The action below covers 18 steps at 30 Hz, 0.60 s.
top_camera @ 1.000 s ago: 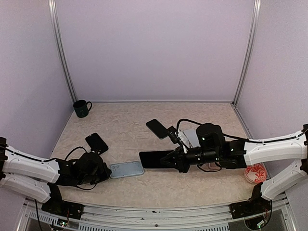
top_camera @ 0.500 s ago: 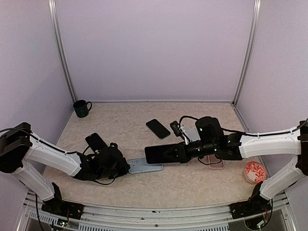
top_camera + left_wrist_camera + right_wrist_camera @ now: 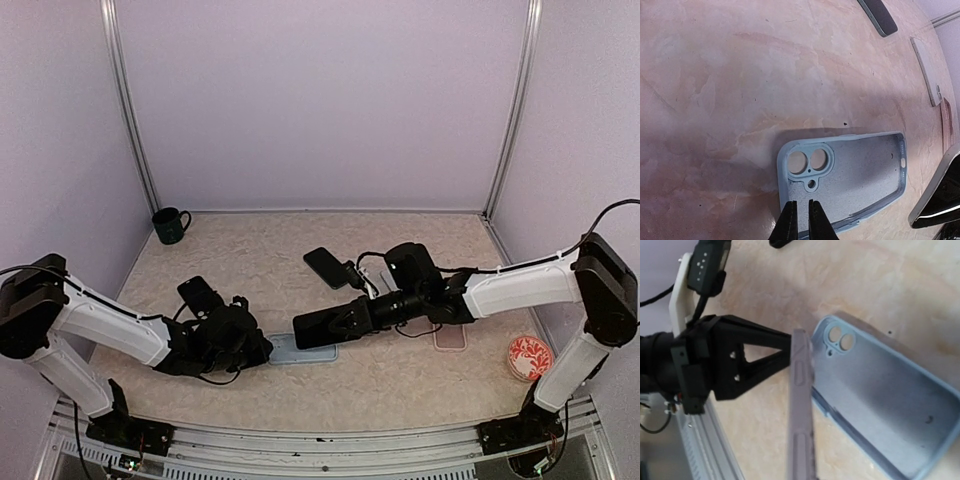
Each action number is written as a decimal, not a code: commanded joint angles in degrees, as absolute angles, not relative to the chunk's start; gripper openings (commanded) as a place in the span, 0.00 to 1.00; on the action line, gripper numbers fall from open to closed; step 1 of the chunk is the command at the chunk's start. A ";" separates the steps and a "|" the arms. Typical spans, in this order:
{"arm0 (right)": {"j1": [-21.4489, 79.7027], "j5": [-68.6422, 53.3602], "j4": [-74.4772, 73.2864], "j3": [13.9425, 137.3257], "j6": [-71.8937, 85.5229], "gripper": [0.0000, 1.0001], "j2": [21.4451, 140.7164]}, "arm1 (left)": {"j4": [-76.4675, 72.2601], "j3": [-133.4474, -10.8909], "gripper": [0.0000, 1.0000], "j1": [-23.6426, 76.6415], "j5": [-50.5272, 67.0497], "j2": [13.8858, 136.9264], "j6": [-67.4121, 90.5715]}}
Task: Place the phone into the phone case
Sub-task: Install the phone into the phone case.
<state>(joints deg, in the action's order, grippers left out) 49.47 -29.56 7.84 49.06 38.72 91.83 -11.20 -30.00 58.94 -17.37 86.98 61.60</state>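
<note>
Top external view: phone [image 3: 322,329] at lower centre of frame, a dark slab held off the tabletop [image 3: 400,390] by the right gripper [image 3: 366,315], jaws clamped on its right-hand end. Its left end hangs tilted over the phone case [image 3: 285,351], not yet seated. Right wrist view: phone [image 3: 801,415] edge-on, side buttons showing, just beside the camera-cutout corner of the phone case [image 3: 875,405].

Handling, as judged: phone is rigid, glass-faced, slick and fairly dense; a drop or twist could crack it. Best held across the long edges or by one short end, as here. Case is pale blue, soft and light, open side up. It will likely skid or flex under pressure, so it wants pinning.

Left gripper [image 3: 801,219], bottom centre of left wrist view: jaws closed to a sliver at the near rim of the phone case [image 3: 845,172]. Cannot tell whether they pinch the wall.

Outward: second dark phone [image 3: 325,267] above centre, third dark phone [image 3: 200,295] at left, mug [image 3: 170,225] upper left, pink case [image 3: 450,338] and red dish [image 3: 528,358] at right.

No brand, label or writing legible.
</note>
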 commanded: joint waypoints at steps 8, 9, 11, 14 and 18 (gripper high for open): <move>49.41 -33.38 11.61 54.86 46.03 0.00 98.94 | -11.99 -28.03 0.41 59.57 -19.73 84.03 61.24; 49.40 -33.46 11.86 54.92 46.17 0.00 99.23 | -11.99 -27.71 0.43 59.55 -20.03 83.39 61.15; 49.39 -33.33 12.48 54.81 46.65 0.00 99.61 | -12.04 -27.14 0.49 59.62 -20.49 82.49 60.84; 49.39 -33.67 13.34 54.92 47.51 0.00 100.42 | -12.78 -26.13 0.58 59.65 -20.99 81.39 60.48; 49.42 -34.96 15.10 54.98 48.84 0.00 101.67 | -14.26 -24.42 0.73 59.58 -21.56 80.11 60.73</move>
